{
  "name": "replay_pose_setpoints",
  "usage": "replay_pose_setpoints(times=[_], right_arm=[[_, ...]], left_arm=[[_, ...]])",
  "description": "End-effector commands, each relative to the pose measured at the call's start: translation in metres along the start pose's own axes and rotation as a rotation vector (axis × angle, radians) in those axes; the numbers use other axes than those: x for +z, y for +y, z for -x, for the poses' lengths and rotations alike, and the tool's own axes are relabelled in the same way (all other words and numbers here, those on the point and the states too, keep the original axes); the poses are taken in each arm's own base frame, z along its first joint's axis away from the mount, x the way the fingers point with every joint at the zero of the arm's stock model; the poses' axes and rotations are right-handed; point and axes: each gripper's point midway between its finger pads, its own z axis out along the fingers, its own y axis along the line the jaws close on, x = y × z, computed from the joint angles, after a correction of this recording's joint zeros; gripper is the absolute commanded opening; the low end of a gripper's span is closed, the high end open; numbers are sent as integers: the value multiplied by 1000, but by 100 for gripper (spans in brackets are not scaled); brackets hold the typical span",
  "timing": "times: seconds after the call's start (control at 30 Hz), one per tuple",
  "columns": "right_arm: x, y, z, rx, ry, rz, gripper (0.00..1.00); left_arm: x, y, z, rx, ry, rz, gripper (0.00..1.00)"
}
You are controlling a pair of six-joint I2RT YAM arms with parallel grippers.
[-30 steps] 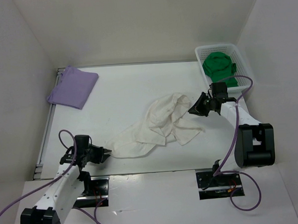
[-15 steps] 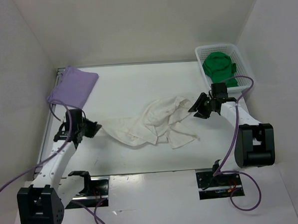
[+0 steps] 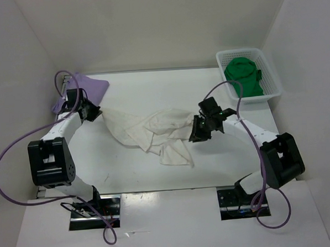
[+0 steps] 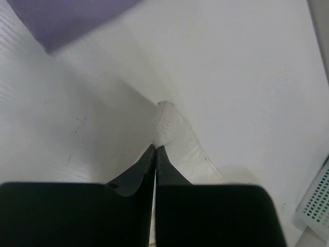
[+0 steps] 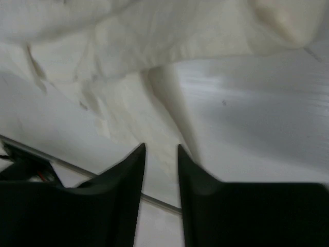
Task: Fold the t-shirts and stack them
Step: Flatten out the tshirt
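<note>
**Jaw state.** The left gripper (image 4: 156, 149) has its jaws shut on an edge of the cream t-shirt (image 3: 151, 130). The wrist view shows the tips meeting with a fold of cream cloth rising just beyond them. The right gripper (image 5: 162, 149) has its jaws a narrow gap apart, low over the same shirt. Whether cloth is caught between them cannot be told.

**Position of the work.** In the overhead view the cream t-shirt lies crumpled across the middle of the tabletop (image 3: 152, 91). It is drawn out from the left gripper at upper left to the right gripper at centre right, with a loose flap trailing toward the lower centre. The lavender t-shirt (image 3: 94, 87) lies folded at upper left, just beside the left gripper. The green t-shirt (image 3: 244, 74) sits bunched in the white mesh basket (image 3: 238, 51) at upper right.

**Handling.**
- The cloth is judged light, limp and non-fragile. It will sag and wrinkle wherever it is unsupported.
- It drags across the tabletop rather than sliding as one piece.
- A single-layer pinch can slip, so take hold at a hem, shoulder seam or corner.
- Use two well-separated grips to keep the panel taut for folding.
</note>
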Motion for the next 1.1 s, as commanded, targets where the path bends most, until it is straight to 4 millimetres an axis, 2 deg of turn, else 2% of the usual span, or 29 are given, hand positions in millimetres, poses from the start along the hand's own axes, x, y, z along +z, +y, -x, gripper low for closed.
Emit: replay_pose_setpoints(times=[0.0,0.07,0.1,0.13,0.2,0.33,0.43,0.5,0.57,0.73,0.83,0.93,0.97,1.03,1.07], right_arm=[[-8,23,-27,-111,37,-15,43],[-3,30,-47,-158,94,-24,58],[1,28,-54,-181,109,-51,62],[3,37,-63,-216,113,-56,64],[7,28,-66,-227,104,-136,65],[5,27,-71,-235,111,-159,65],[0,25,-83,-263,135,-195,63],[4,9,-84,-261,141,-292,63],[8,8,-83,-243,134,-305,62],[25,-3,-85,-234,161,-374,53],[28,-11,-82,-242,144,-414,48],[35,-10,-81,-231,140,-412,37],[35,-9,-83,-229,147,-405,27],[37,-9,-85,-217,160,-406,15],[34,-3,-79,-218,133,-392,11]], left_arm=[[9,-9,13,55,-9,-42,0],[11,-8,10,64,5,-43,0],[13,-2,4,62,14,-33,0],[13,-3,3,62,23,-42,0],[12,0,0,71,26,-39,0],[8,2,-6,85,41,-50,0],[10,6,-12,84,53,-54,0],[11,6,-15,73,59,-60,0],[8,3,-18,65,68,-81,0],[2,2,-18,58,57,-93,0],[3,4,-22,57,70,-93,0],[1,5,-23,48,70,-93,0],[2,8,-26,47,77,-86,0],[2,8,-26,47,77,-86,0],[-1,6,-24,48,69,-94,0]])
